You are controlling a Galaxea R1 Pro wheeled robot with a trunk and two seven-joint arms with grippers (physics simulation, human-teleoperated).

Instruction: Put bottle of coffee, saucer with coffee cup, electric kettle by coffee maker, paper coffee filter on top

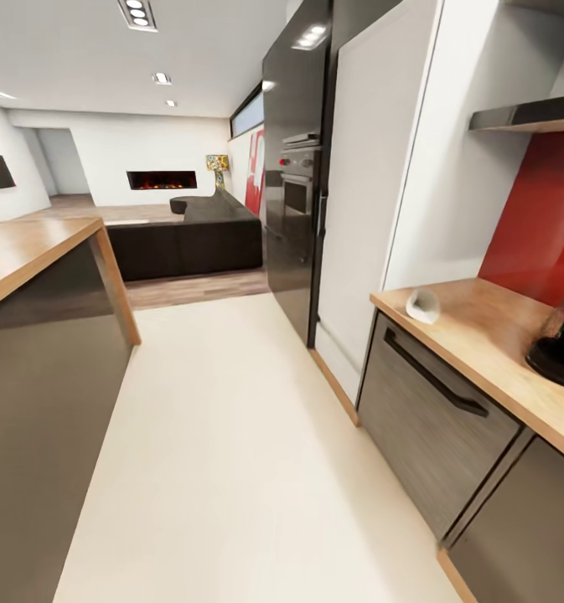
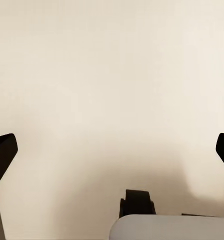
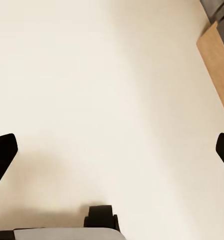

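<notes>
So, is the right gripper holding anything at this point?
No: in the right wrist view the right gripper is open, its fingers spread wide over the bare cream floor.

You will find no text, label, brand or number that can be read in these pictures. The red and white picture on the far wall [image 1: 254,167] shows large white shapes, but they are too blurred to read as letters. The oven front [image 1: 299,188] carries no legible marks either.
</notes>
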